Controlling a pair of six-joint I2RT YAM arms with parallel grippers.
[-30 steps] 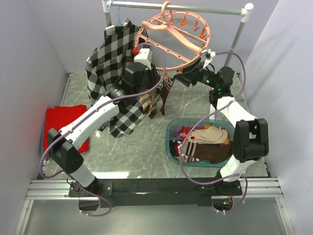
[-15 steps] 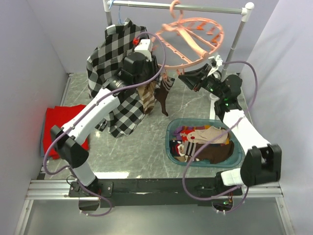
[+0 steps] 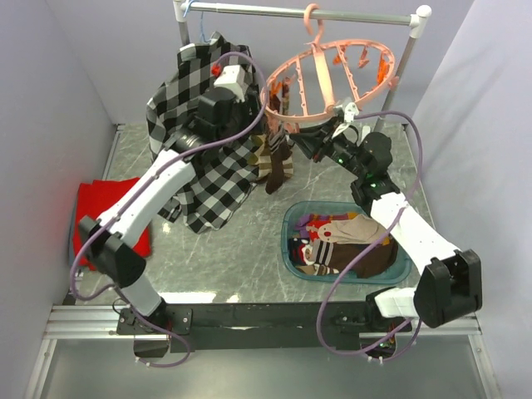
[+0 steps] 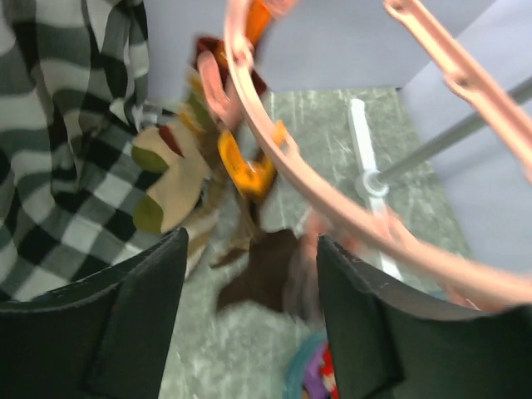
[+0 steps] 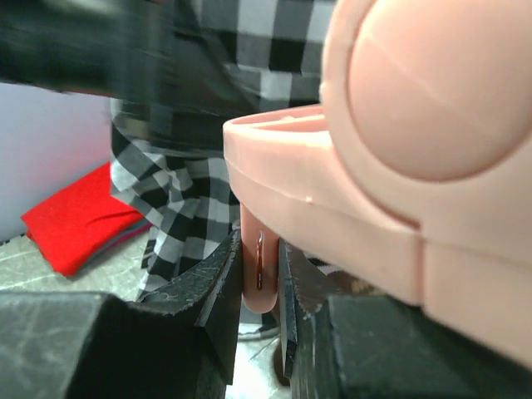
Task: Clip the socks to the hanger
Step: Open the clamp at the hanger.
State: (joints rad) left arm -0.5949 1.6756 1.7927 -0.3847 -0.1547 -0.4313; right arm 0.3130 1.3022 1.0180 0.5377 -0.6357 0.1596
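The salmon-pink hanger (image 3: 332,75) hangs by its hook from the rail and is tilted. Striped and dark brown socks (image 3: 275,160) dangle from clips on its left rim. My left gripper (image 3: 256,106) is open and empty beside that rim. In the left wrist view its gripper (image 4: 249,332) is wide open, with the hanger ring (image 4: 274,158), orange clips, striped socks (image 4: 166,179) and a dark brown sock (image 4: 262,278) beyond. My right gripper (image 3: 312,141) is under the hanger's near rim. In the right wrist view the right gripper (image 5: 261,274) is shut on a pink clip (image 5: 259,262) of the hanger (image 5: 391,141).
A teal basket (image 3: 288,229) with several more socks (image 3: 349,237) stands on the table at right. A black-and-white plaid shirt (image 3: 195,133) hangs from the grey rail (image 3: 249,8) at left. A red cloth (image 3: 96,204) lies at the far left.
The hanger has swung right and tipped up with my right gripper holding its clip. My left gripper has risen toward the back, away from the hanging socks.
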